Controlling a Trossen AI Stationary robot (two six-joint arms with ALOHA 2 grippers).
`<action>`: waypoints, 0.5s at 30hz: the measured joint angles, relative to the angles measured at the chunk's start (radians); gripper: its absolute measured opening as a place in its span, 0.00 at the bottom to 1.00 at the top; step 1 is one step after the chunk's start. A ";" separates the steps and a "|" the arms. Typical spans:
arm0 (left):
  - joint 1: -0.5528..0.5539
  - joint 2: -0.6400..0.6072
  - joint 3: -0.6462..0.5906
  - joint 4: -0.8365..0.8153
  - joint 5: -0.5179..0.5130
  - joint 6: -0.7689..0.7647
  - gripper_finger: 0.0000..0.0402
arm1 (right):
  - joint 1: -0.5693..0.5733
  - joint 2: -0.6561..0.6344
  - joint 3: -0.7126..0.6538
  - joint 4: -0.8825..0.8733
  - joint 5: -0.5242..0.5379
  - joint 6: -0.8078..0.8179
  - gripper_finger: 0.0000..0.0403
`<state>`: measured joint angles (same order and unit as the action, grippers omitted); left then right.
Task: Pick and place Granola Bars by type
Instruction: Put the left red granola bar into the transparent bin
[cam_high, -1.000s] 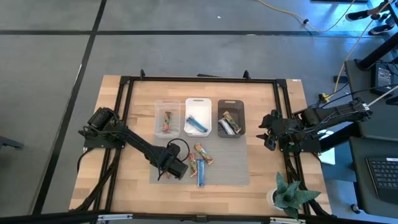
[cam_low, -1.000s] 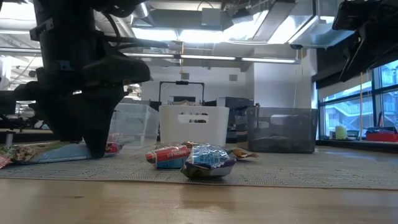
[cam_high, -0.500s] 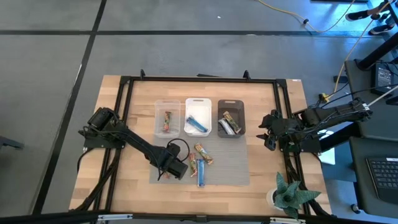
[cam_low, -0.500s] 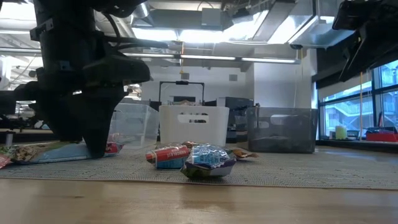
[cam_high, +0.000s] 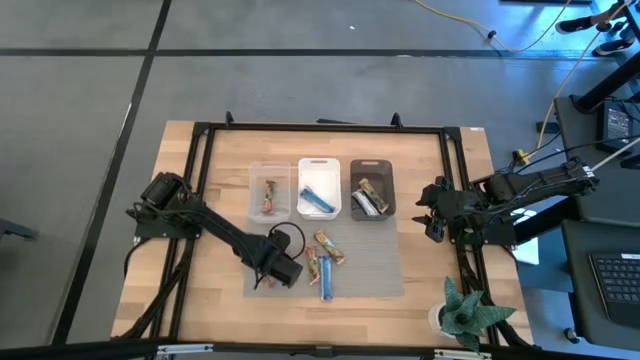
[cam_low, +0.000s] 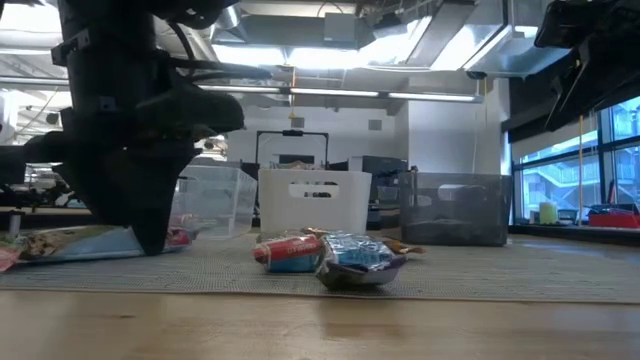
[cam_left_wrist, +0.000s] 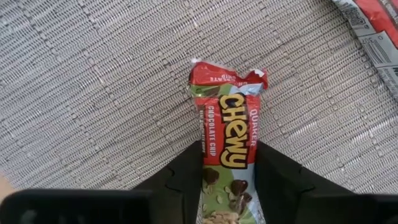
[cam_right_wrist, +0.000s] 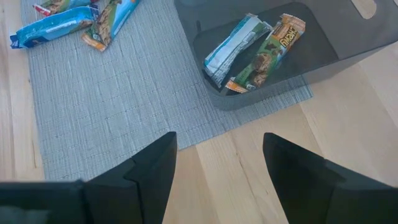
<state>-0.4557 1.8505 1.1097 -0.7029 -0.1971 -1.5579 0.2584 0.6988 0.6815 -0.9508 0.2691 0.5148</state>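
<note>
My left gripper (cam_high: 286, 269) is low over the grey mat, shut on a red-green granola bar (cam_left_wrist: 227, 134) that lies flat on the weave. In the low view the gripper (cam_low: 152, 238) reaches down to the mat. Three loose bars lie just right of it: a red-green one (cam_high: 310, 265), a blue one (cam_high: 325, 283) and a brown-orange one (cam_high: 329, 247). My right gripper (cam_right_wrist: 217, 168) hangs open above the table's right edge (cam_high: 432, 215), beside the dark bin (cam_right_wrist: 323, 37), touching nothing. My left gripper pinches the red-green bar between its two fingers (cam_left_wrist: 186, 183), one on each long side of the wrapper's near half (cam_left_wrist: 225, 186). The fingers lie along the bar and come from above, pointing down. The bar lies flat on the mat, its crimped far end (cam_left_wrist: 227, 73) free.
Three bins stand in a row at the mat's far edge: clear (cam_high: 268, 172) holding a red-green bar, white (cam_high: 318, 170) holding a blue bar, dark (cam_high: 371, 168) holding a silver-blue and a brown-orange bar. A potted plant (cam_high: 465, 312) stands at the near right corner. Bare wood surrounds the mat.
The mat has slid a little toward the table's right edge, carrying the loose bars with it; in the low view the bars sit farther right than before. Both arms have stayed about where they were.
</note>
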 joint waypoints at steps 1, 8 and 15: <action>0.001 -0.007 -0.002 -0.001 0.005 0.000 0.29 | 0.000 0.000 0.000 0.000 0.000 0.000 0.60; 0.000 -0.122 -0.002 -0.029 -0.005 -0.001 0.29 | 0.000 0.000 0.000 0.000 0.000 0.000 0.60; 0.018 -0.273 -0.001 -0.097 -0.263 0.016 0.29 | 0.000 0.000 0.000 0.000 0.000 0.000 0.60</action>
<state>-0.4380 1.5779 1.1084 -0.7998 -0.4598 -1.5419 0.2584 0.6987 0.6813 -0.9508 0.2691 0.5144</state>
